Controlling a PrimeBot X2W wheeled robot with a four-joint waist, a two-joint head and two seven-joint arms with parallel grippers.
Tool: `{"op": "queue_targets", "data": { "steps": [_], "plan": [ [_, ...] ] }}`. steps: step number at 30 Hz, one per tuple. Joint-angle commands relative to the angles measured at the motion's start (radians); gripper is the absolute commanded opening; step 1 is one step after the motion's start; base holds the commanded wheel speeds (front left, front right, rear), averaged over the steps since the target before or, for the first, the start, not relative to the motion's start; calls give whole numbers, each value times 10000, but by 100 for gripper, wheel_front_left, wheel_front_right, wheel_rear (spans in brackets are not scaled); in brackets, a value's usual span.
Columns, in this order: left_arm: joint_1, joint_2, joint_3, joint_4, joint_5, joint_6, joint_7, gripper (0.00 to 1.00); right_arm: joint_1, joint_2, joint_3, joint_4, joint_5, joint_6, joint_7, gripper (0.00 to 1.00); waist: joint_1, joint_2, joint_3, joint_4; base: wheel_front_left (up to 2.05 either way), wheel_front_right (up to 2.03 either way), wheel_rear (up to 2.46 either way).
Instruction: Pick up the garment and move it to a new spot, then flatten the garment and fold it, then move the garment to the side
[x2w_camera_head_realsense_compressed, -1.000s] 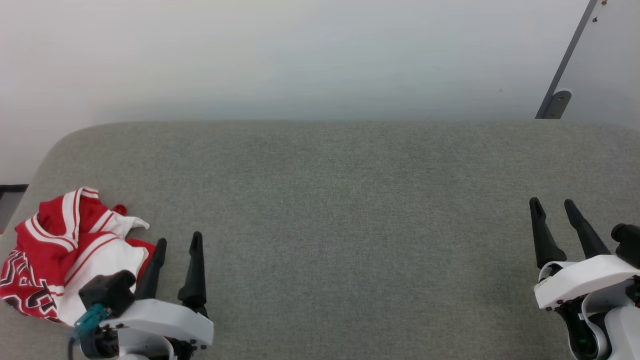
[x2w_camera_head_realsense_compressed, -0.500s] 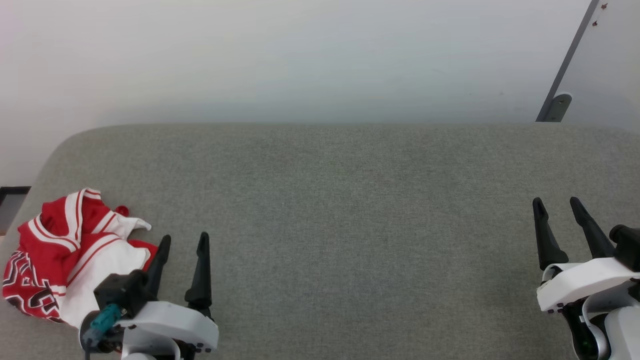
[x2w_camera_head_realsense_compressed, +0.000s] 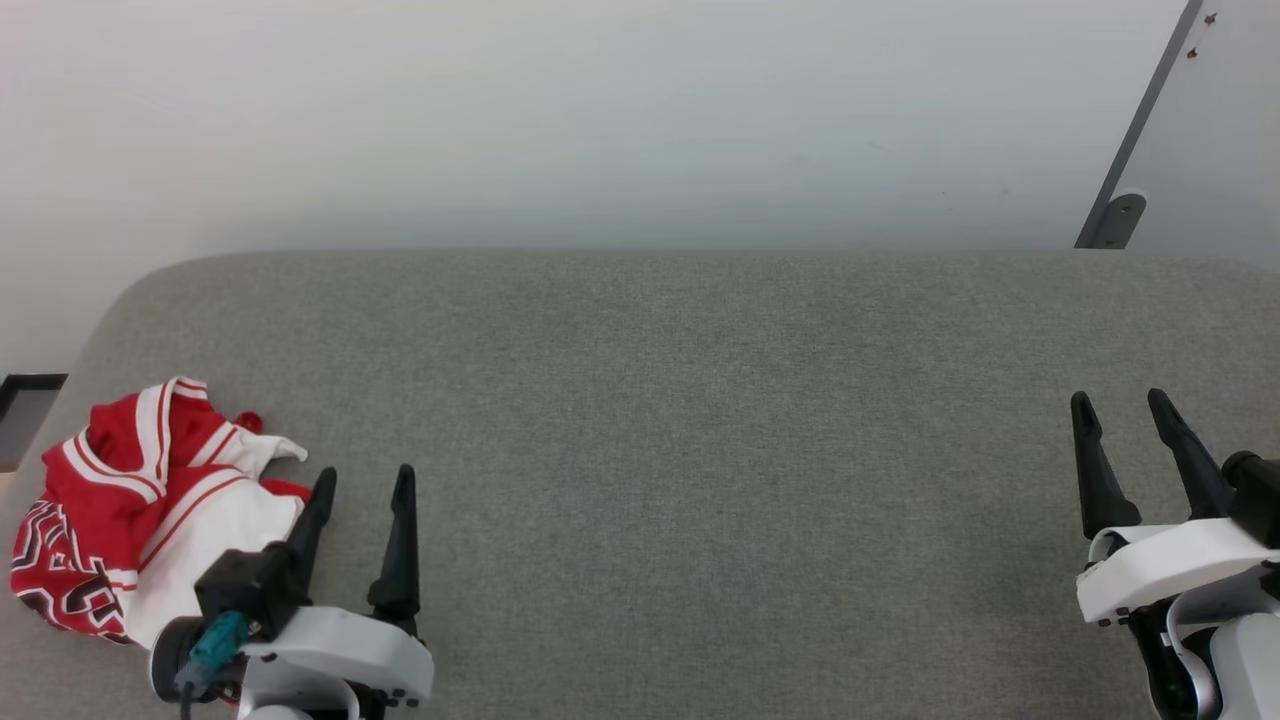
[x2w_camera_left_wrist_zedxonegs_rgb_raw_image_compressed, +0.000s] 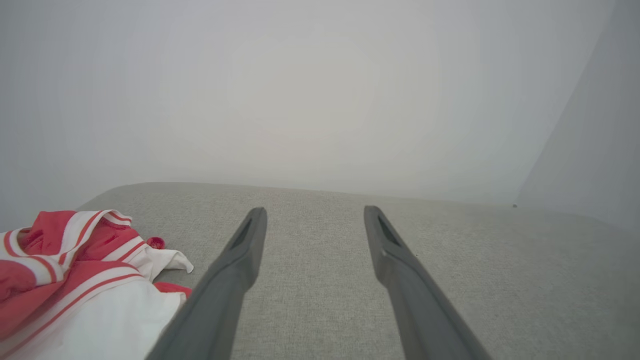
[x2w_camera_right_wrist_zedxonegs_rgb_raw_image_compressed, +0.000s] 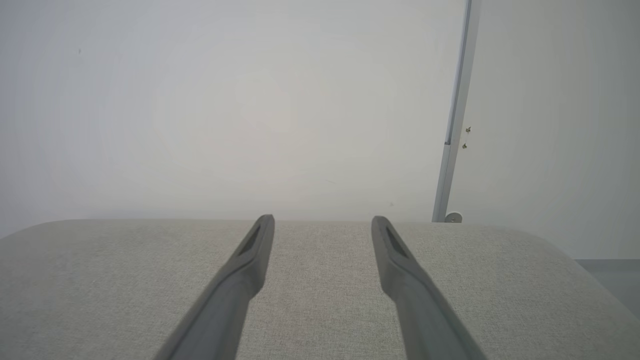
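Garment (x2w_camera_head_realsense_compressed: 130, 520) lies crumpled at the near left corner of the grey fabric tabletop (x2w_camera_head_realsense_compressed: 700, 450), not flattened. Left end effector (x2w_camera_head_realsense_compressed: 365, 472) sits just beside the garment's right edge, fingers spread wide, holding nothing. Right end effector (x2w_camera_head_realsense_compressed: 1118, 397) stands well apart at the near right, likewise spread wide and empty.
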Motion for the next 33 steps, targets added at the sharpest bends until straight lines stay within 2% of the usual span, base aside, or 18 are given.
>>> {"op": "queue_targets", "data": {
  "steps": [1,8,15,24,33],
  "plan": [
    [-133,16,19,1,225,-61,-60,100,16,-57,-8,-18,-128,-11,-82,100,0,0,1,9,0,0,0],
    [-201,-82,72,183,713,-176,-203,100,-38,-111,-97,-58,-328,-12,-224,100,0,0,8,166,0,0,0],
    [-372,-154,194,455,1150,-246,-327,100,-105,-200,-160,-193,-583,-13,-333,100,0,0,21,820,0,0,0],
    [-292,-262,374,685,1896,-122,-479,100,-139,-278,44,-205,-1099,-14,-492,100,0,0,3,2682,0,0,0],
    [-147,-488,532,669,1906,47,-459,100,-168,-259,519,-152,-1014,-14,-488,100,0,0,73,4865,0,0,0]
  ]
}}
